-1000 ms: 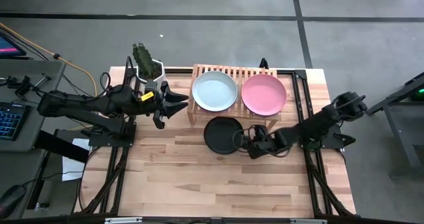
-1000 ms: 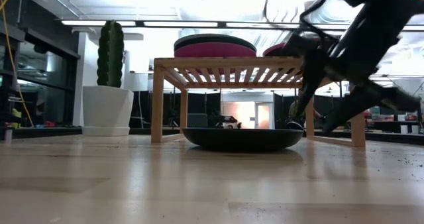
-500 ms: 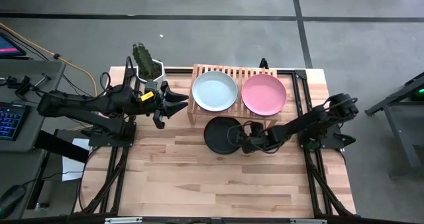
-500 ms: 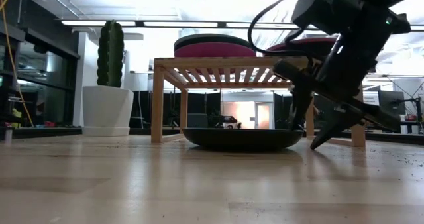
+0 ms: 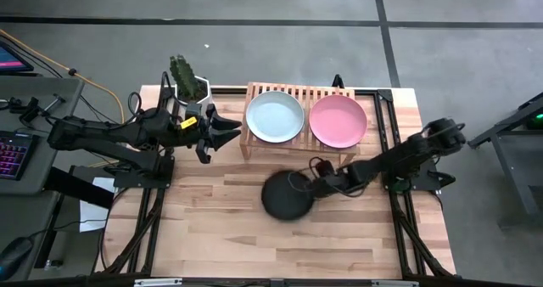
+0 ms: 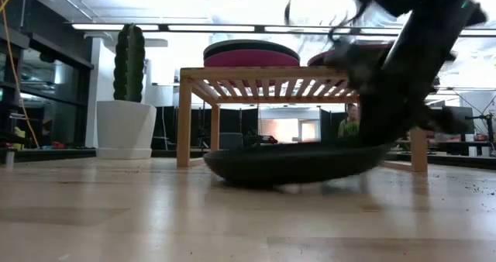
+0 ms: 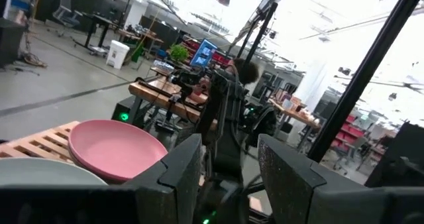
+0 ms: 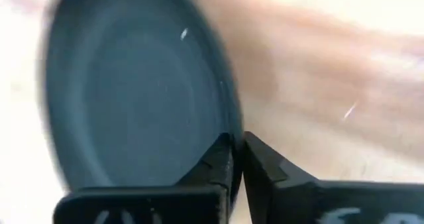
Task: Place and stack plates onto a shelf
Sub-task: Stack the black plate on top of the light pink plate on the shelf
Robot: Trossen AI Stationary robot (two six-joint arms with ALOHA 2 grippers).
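1. Our right end effector (image 5: 312, 182) pinches the black plate's (image 5: 284, 198) rim, lower centre of the worktop (image 5: 212, 236).
2. We should lift it level, clearing the shelf (image 5: 299, 92).
3. Left end effector (image 5: 227, 131) waits open.

On the slatted light-wood shelf (image 5: 299, 93) sit a mint plate (image 5: 274, 115) and a pink plate (image 5: 338, 120), apparently atop stacks, while a black plate (image 5: 284, 196) lies tilted just before it.

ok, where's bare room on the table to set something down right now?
Free: the wood nearest the camera, in front of the black plate, and the stretch left of it below the left hand. Crowded: the shelf, both spots stacked, and where the right hand pinches the plate's rim.
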